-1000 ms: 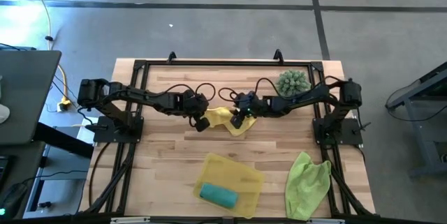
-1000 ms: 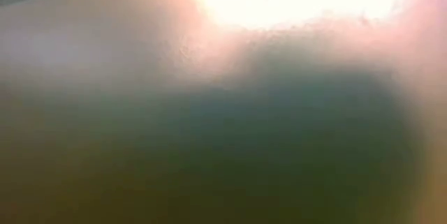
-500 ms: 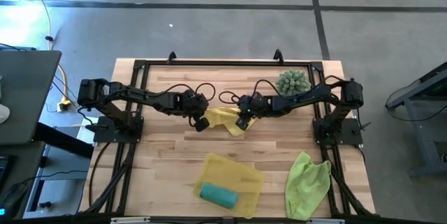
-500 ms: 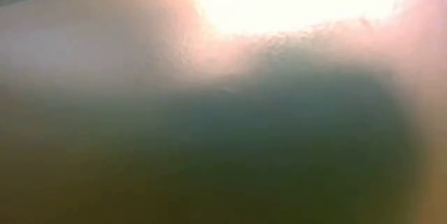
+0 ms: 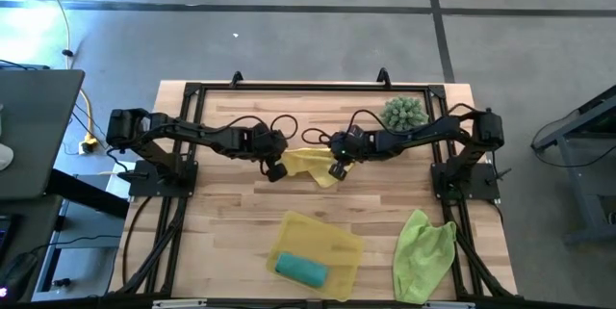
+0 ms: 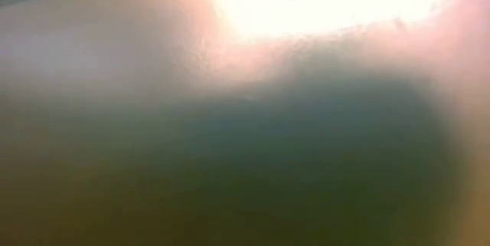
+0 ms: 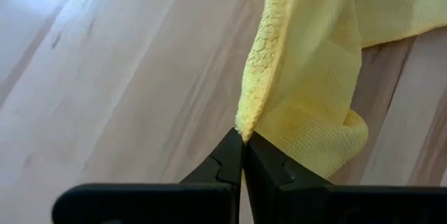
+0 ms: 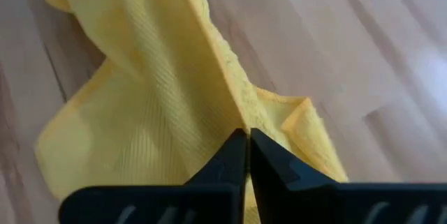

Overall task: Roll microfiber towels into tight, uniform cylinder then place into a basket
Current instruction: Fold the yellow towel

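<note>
While both arms reach toward the middle of the wooden bench [image 5: 231,203], each end effector is pinched closed on an edge of the bright yellow towel [image 5: 316,165]. The left end effector [image 7: 242,140] clamps a corner of that cloth, which rises from its fingertips in a fold, and the right end effector [image 8: 247,139] grips a folded edge on the opposite side, its two dark fingers pressed together with fabric between them. From above, the yellow towel lies crumpled between the two arms, near the centre of the bench. A teal towel [image 5: 301,269], rolled into a cylinder, sits inside the basket [image 5: 332,237], a shallow yellow tray at the near edge of the bench. Right of the tray, well apart from it, the lime green towel [image 5: 423,251] lies loosely bunched. A spiky green plant [image 5: 404,113] stands beside the right arm at the far side. The low view shows only a blur.
</note>
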Tool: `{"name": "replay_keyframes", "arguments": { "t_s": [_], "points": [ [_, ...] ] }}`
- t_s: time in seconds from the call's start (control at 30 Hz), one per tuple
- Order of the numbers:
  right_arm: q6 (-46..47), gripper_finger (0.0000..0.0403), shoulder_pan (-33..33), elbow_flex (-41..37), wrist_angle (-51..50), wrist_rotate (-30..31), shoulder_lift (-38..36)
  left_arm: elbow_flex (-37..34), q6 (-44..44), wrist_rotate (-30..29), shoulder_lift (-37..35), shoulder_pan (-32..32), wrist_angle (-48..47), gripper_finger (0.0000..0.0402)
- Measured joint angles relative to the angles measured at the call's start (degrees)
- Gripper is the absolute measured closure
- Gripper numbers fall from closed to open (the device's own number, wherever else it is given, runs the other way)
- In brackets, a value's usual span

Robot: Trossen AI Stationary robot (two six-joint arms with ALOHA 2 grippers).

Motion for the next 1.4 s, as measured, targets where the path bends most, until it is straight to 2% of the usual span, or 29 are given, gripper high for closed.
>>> {"name": "replay_keyframes", "arguments": {
  "t_s": [0.23, 0.33, 0.43, 0.67, 0.77, 0.87, 0.93, 1.03, 1.1, 1.2, 1.3, 1.4],
  "points": [
    [-6.3, 0.0401, 0.1, 5.5, -8.3, 5.7, -4.2, 0.0, 4.9, -3.7, -4.1, 0.0, -0.3, 0.0401],
    [-9.4, 0.0402, -0.5, 7.0, -9.7, 8.7, -4.9, 0.0, 8.1, -7.4, -7.0, 0.0, -0.2, 0.0401],
    [-12.2, 0.0402, -1.6, 8.3, -10.5, 9.2, -5.7, 0.0, 12.1, -12.5, -10.5, 0.0, 0.0, 0.0401],
    [-20.7, 0.0402, -3.4, 16.1, -15.0, 16.3, -6.6, 0.1, 30.0, -27.1, -18.3, 0.1, 3.3, 0.0401],
    [-25.3, 0.0403, -3.9, 20.7, -16.5, 18.6, -6.6, 0.1, 38.7, -32.6, -20.8, 0.4, 9.5, 0.0401],
    [-31.1, 0.0403, -4.6, 25.1, -16.7, 23.0, -6.6, 0.0, 51.1, -37.1, -22.3, 1.6, 19.9, 0.0401],
    [-34.9, 0.0403, -5.5, 27.9, -16.3, 26.0, -6.6, 0.0, 59.8, -37.9, -22.6, 3.0, 28.2, 0.0401],
    [-40.6, 0.0403, -7.8, 31.5, -15.9, 26.6, -6.6, 0.3, 69.8, -36.1, -22.4, 6.2, 38.7, 0.0401],
    [-44.4, 0.0403, -9.9, 33.6, -14.4, 26.5, -6.6, 2.0, 73.4, -33.1, -21.9, 8.8, 40.6, 0.0401],
    [-49.1, 0.0403, -13.6, 36.6, -11.1, 24.8, -6.6, 5.6, 74.8, -29.1, -20.3, 12.9, 40.2, 0.0401],
    [-50.1, 0.0403, -15.9, 39.7, -10.7, 20.7, -6.6, 9.1, 74.0, -29.5, -18.1, 15.6, 39.6, 0.0401],
    [-46.8, 0.0403, -16.0, 40.6, -13.7, 17.9, -6.6, 11.3, 68.4, -31.0, -16.6, 15.9, 33.9, 0.0401]
  ]
}}
